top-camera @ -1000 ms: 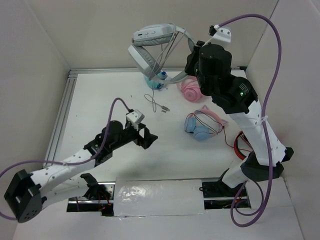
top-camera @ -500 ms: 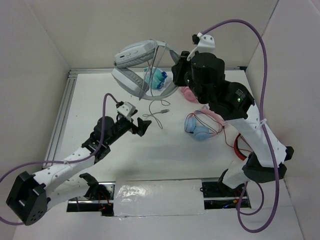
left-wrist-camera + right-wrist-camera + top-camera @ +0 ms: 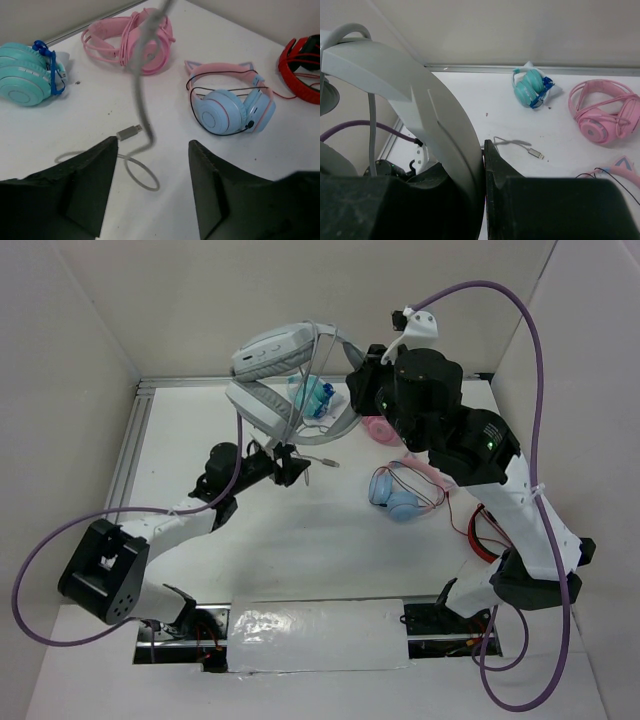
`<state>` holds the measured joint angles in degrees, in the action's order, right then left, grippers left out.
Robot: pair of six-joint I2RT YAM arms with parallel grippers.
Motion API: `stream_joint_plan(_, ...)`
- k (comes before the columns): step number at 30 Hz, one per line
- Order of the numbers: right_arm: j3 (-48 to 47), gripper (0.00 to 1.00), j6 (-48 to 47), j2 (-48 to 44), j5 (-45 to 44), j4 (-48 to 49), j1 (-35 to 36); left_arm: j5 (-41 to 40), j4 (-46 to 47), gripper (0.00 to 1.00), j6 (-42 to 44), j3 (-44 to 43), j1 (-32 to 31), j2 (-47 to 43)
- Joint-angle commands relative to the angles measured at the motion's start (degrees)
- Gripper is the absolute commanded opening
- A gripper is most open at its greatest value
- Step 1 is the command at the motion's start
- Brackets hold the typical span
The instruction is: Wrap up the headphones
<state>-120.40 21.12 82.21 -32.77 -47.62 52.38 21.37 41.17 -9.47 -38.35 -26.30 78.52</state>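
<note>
The light-grey headphones [image 3: 278, 370] hang in the air over the far middle of the table. My right gripper [image 3: 350, 410] is shut on their wide headband [image 3: 422, 107], which sits clamped between its fingers [image 3: 492, 165]. Their thin grey cable [image 3: 141, 95] drops to the table and ends in a loop and a USB plug [image 3: 129, 132], also seen from above [image 3: 326, 462] and from the right wrist [image 3: 536, 153]. My left gripper [image 3: 299, 467] is open and low over the table, with the hanging cable in front of the gap between its fingers [image 3: 85, 195]. It holds nothing.
Teal headphones [image 3: 315, 398] lie at the far wall, all-pink headphones [image 3: 378, 428] to their right, a blue-cupped pair with a pink band [image 3: 405, 495] at middle right, and red headphones [image 3: 485, 535] at the right edge. White walls enclose the table.
My left gripper has moved forward, from mid-table to just under the hanging headphones beside the cable. My right gripper first carried the headphones left and has since hardly moved.
</note>
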Motion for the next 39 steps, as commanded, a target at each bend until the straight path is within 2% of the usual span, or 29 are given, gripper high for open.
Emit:
stream_joint_plan(1,-1.9,0.00,2.1,-2.1,-0.6,6.3,0.3,1.8,8.6,0.66,-0.7,-3.0,0.5,3.4)
stream_joint_plan(4,-1.1,0.00,2.5,-2.5,0.1,6.2,-0.1,1.4,9.9,0.62,-1.0,-4.0,0.9,5.7)
stream_joint_plan(5,-0.8,0.00,2.6,-2.8,0.1,6.4,-0.2,2.4,10.7,0.59,-1.2,-4.0,1.2,6.1)
stream_joint_plan(6,-0.6,0.00,2.7,-2.8,0.4,6.6,-0.5,3.3,12.0,0.50,-1.2,-4.1,1.4,6.9)
stream_joint_plan(7,-0.8,0.00,3.0,-2.8,0.7,6.2,-0.7,5.0,12.5,0.49,-1.3,-4.1,1.4,7.1)
stream_joint_plan(9,-0.8,0.00,3.2,-2.8,1.1,6.0,-1.1,6.8,13.0,0.55,-1.5,-3.8,1.4,7.3)
stream_joint_plan(14,0.8,0.00,4.2,-3.5,3.2,6.4,-2.7,12.0,18.2,0.53,-1.9,-2.6,1.5,7.9)
stream_joint_plan(17,2.1,0.00,5.3,-3.6,4.1,6.9,-4.4,14.6,18.5,0.29,-2.4,-4.5,1.5,8.7)
stream_joint_plan(18,2.4,0.00,5.5,-3.5,4.7,7.1,-4.8,14.8,18.0,0.00,-3.0,-5.1,1.5,8.9)
stream_joint_plan(21,1.5,0.00,6.1,-2.9,4.0,6.0,-6.9,12.3,14.2,0.00,-3.7,-5.6,1.5,8.3)
stream_joint_plan(24,1.0,0.00,6.2,-2.8,1.1,5.3,-9.6,5.6,12.5,0.00,-5.3,0.3,1.3,5.1)
stream_joint_plan(25,0.9,0.00,6.3,-2.7,0.4,5.2,-10.6,3.0,12.2,0.00,-5.6,4.6,1.3,3.8)
stream_joint_plan(30,-0.6,0.00,7.5,-1.1,-5.7,4.0,-18.4,-5.3,4.2,0.00,-12.3,16.5,-0.1,-11.0)
stream_joint_plan(32,-0.7,0.00,8.4,0.0,-10.8,3.8,-21.6,-9.7,-6.0,0.00,-16.1,18.6,-1.6,-19.4)
stream_joint_plan(33,-0.8,0.00,8.8,0.3,-13.4,3.8,-22.2,-12.2,-14.2,0.00,-17.9,18.4,-2.6,-22.2)
stream_joint_plan(35,-2.2,0.00,8.9,2.9,-19.7,3.3,-24.2,-14.7,-21.2,0.00,-20.0,17.6,-4.5,-30.9)
stream_joint_plan(36,-2.7,0.00,9.4,4.1,-21.4,2.0,-24.7,-15.5,-29.0,0.00,-20.8,16.0,-5.0,-33.5)
stream_joint_plan(37,-3.0,0.00,9.3,5.1,-23.5,1.9,-25.3,-15.6,-32.5,0.00,-21.4,15.0,-6.0,-39.1)
stream_joint_plan(39,-3.1,0.00,9.5,8.6,-24.9,0.8,-27.1,-18.5,-39.0,0.00,-23.7,12.4,-7.1,-44.1)
